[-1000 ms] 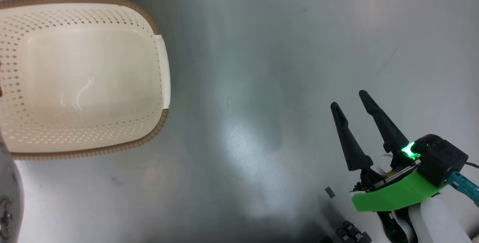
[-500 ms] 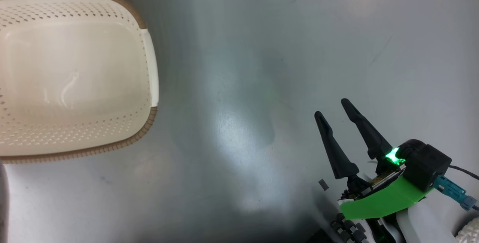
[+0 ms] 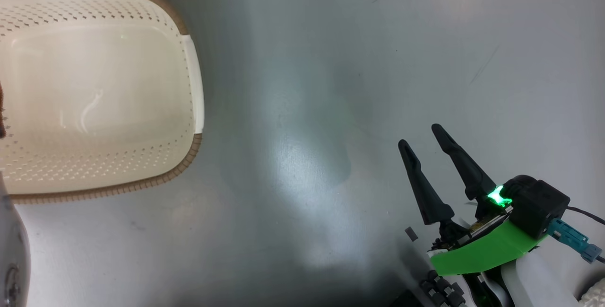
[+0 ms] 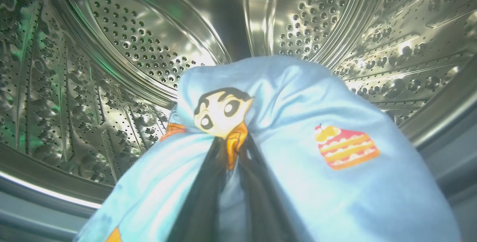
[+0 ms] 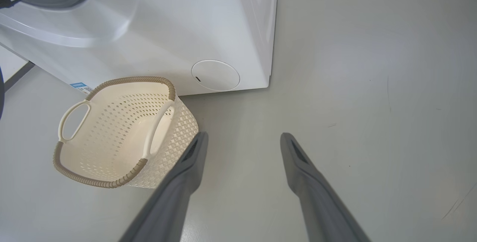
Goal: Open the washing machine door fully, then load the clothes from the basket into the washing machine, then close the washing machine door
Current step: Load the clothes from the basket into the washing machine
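The clothes, light blue with cartoon prints, are seen in the left wrist view inside the perforated steel drum. They are draped over the left gripper, and a fold is pinched between its nearly closed dark fingertips. The washing machine is shown from outside by the right wrist view, with its round white cap and the basket standing on the floor just before it. In the head view the right gripper is held with fingers spread above the floor, well apart from the basket.
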### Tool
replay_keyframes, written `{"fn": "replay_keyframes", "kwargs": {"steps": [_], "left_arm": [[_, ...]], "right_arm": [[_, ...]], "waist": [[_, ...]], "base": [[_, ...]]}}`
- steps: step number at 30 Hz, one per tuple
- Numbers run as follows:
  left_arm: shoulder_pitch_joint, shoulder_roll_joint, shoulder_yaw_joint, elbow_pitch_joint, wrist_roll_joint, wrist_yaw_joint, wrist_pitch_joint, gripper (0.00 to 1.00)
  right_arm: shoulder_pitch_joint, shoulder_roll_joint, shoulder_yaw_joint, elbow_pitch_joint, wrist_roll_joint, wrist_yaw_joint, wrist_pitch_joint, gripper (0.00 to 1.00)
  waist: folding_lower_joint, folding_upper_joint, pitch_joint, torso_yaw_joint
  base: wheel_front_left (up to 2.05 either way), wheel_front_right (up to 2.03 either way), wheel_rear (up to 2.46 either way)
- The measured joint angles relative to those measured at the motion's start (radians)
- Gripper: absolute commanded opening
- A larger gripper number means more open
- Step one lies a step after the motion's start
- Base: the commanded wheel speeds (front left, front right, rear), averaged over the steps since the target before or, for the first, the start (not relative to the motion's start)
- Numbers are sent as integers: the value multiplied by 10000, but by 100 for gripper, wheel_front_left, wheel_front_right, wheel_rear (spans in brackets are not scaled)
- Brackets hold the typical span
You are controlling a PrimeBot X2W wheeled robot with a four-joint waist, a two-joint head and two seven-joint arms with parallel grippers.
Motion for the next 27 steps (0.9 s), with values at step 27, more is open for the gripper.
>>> {"fn": "replay_keyframes", "kwargs": {"steps": [27], "left_arm": [[634, -665, 205, 2121, -1198, -871, -1016, 100]], "right_arm": [[-534, 17, -345, 447, -2, 0, 0, 100]], "waist": [[0, 0, -1692, 559]], "base": [[0, 0, 0]]}}
